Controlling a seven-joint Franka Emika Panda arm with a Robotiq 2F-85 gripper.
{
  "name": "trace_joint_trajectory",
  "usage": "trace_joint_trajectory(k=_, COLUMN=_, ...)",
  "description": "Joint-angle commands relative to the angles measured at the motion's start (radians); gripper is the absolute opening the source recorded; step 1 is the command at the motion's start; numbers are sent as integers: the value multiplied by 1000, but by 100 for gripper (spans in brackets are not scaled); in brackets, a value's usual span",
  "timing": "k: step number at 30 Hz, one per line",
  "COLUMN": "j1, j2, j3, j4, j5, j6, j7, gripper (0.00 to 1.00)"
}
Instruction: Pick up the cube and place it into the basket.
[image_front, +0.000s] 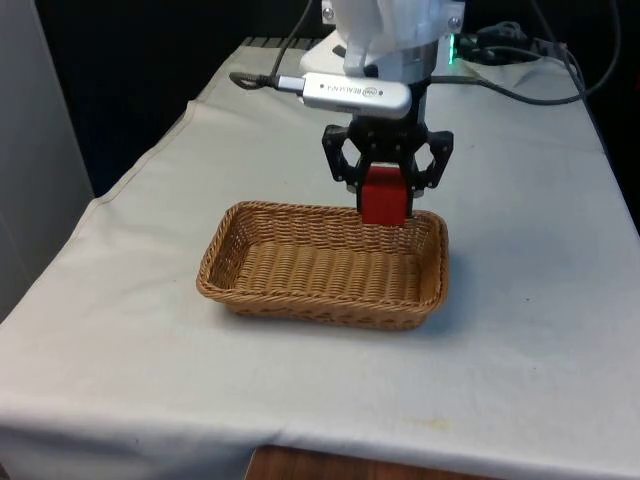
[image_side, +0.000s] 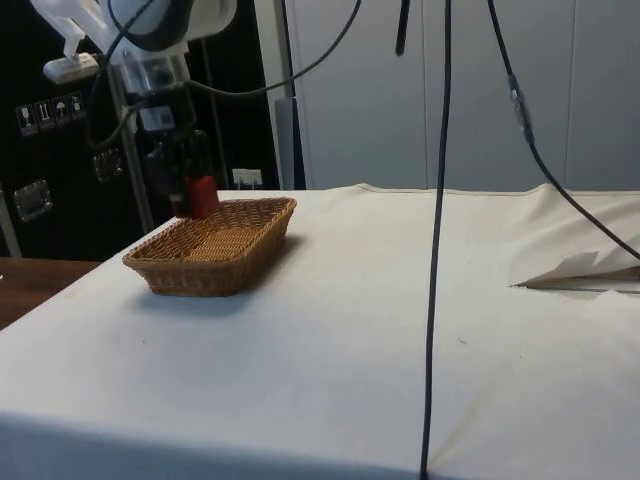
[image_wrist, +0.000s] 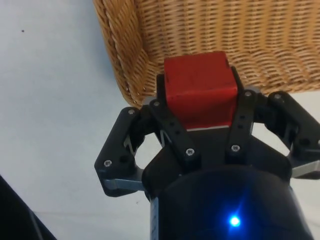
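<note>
A red cube (image_front: 383, 196) hangs in the air, held between the fingers of my black gripper (image_front: 385, 195), which is shut on it. The cube (image_wrist: 200, 87) hovers just above the far rim of a woven wicker basket (image_front: 250, 215), near the basket's corner on the front view's right. From the side, the cube (image_side: 201, 196) sits a little above the rim of the basket (image_side: 190, 275), and the gripper (image_side: 196, 190) comes straight down onto it. The basket (image_wrist: 120, 55) lies below the cube with nothing in it.
The basket rests on the white cloth (image_front: 540, 300) near the table's middle. A black cable (image_side: 437, 250) hangs down close to the side camera. A fold in the cloth (image_side: 585, 272) rises at the side view's right. Cables (image_front: 520, 70) trail across the far end of the table.
</note>
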Motion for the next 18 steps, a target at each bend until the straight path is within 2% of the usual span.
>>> trace_joint_trajectory(k=1, j1=-6, j2=7, j3=7, j4=-3, j5=15, j6=15, j7=-10, gripper=1)
trace_joint_trajectory(k=6, j1=-6, j2=21, j3=6, j4=-3, j5=34, j6=25, j7=-19, gripper=1)
trace_joint_trajectory(k=7, j1=-1, j2=20, j3=0, j4=0, j5=26, j6=15, j7=-13, gripper=1)
trace_joint_trajectory(k=8, j1=-6, j2=27, j3=6, j4=-3, j5=39, j6=30, j7=-21, gripper=1)
trace_joint_trajectory(k=16, j1=-6, j2=50, j3=6, j4=0, j5=56, j6=41, j7=-28, gripper=1)
trace_joint_trajectory(k=17, j1=-1, j2=48, j3=0, j4=0, j5=48, j6=32, j7=-22, gripper=1)
trace_joint_trajectory(k=18, j1=-6, j2=52, j3=6, j4=0, j5=57, j6=42, j7=-28, gripper=1)
